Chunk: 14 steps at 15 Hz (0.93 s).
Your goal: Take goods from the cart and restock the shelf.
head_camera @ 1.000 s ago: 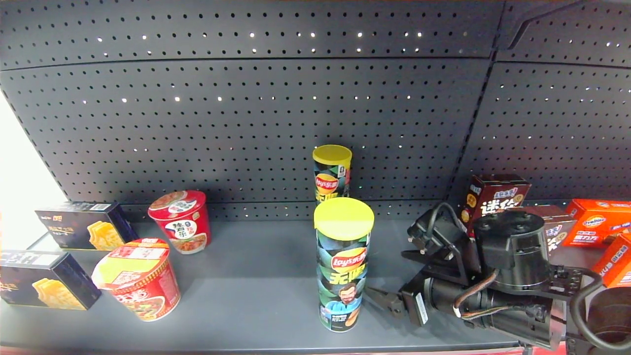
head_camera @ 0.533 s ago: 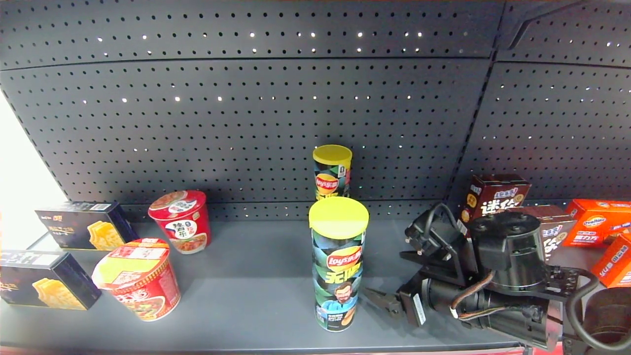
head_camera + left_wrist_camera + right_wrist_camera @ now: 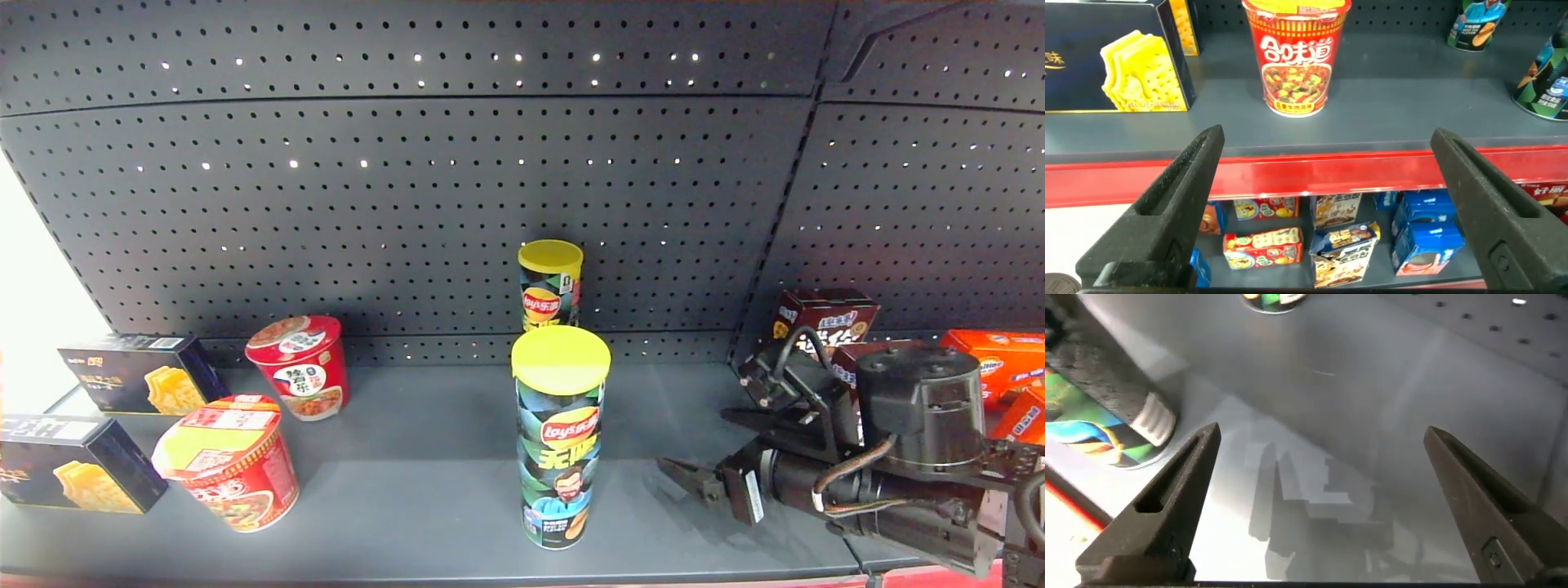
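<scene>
Already the chip can (image 3: 559, 437) stands upright on the shelf (image 3: 392, 498), lined up before a matching can (image 3: 549, 282) as stock should, so the right gripper (image 3: 682, 478) beside it holds its fingers apart, empty.

Shop aisle: retail gondola shelving. Dark perforated back panel (image 3: 408, 204) behind a grey metal shelf (image 3: 408, 474). Packaged snacks lined front to back: chip tubes (image 3: 560, 433) centre, noodle cups (image 3: 233, 461) and biscuit boxes (image 3: 77, 461) left, orange cartons (image 3: 988, 367) far right. Red price rail (image 3: 1315, 167) along the near shelf edge, with more boxed goods (image 3: 1339, 245) on the tier below.
</scene>
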{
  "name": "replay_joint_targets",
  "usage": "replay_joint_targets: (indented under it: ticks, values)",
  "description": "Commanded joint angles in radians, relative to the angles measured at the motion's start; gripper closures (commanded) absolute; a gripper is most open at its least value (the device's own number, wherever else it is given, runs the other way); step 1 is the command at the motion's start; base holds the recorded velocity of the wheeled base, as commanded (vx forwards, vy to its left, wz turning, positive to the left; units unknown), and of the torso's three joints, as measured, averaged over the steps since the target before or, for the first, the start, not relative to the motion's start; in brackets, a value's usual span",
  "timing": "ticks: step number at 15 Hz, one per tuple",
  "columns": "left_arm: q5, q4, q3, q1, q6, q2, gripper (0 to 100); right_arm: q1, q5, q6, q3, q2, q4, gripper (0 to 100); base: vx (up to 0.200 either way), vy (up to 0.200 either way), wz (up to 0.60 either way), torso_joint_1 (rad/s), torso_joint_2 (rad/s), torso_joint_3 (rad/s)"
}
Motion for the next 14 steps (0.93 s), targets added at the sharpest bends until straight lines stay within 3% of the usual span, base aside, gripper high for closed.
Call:
replay_joint_targets:
  ticks: [1,6,9,10,13,14]
  values:
    - [-0.001,-0.001,0.002,0.0,-0.001,0.002,0,-0.011,-0.015,0.0,0.096,-0.038,-0.005,0,0.0,0.0,0.0,0.0,0.0,0.0]
    - [-0.005,-0.001,0.0,0.0,0.004,0.002,0,-0.015,-0.023,-0.005,-0.008,-0.114,0.0,0,0.0,0.0,0.0,0.0,0.0,0.0]
    - [-0.007,-0.001,0.002,0.0,0.007,0.002,0,-0.058,-0.047,-0.008,-0.056,-0.314,0.063,0,0.0,0.0,0.0,0.0,0.0,0.0]
    - [-0.005,-0.001,0.002,0.0,0.005,0.002,0,-0.084,-0.049,-0.006,-0.048,-0.384,0.094,0,0.0,0.0,0.0,0.0,0.0,0.0]
    - [-0.007,-0.002,0.002,0.0,0.01,0.0,0,-0.295,-0.046,-0.006,-0.011,-0.627,0.14,0,0.0,0.0,0.0,0.0,0.0,0.0]
    - [-0.007,-0.002,0.002,0.0,0.01,0.0,0,-0.301,-0.046,-0.006,-0.01,-0.633,0.14,0,0.0,0.0,0.0,0.0,0.0,0.0]
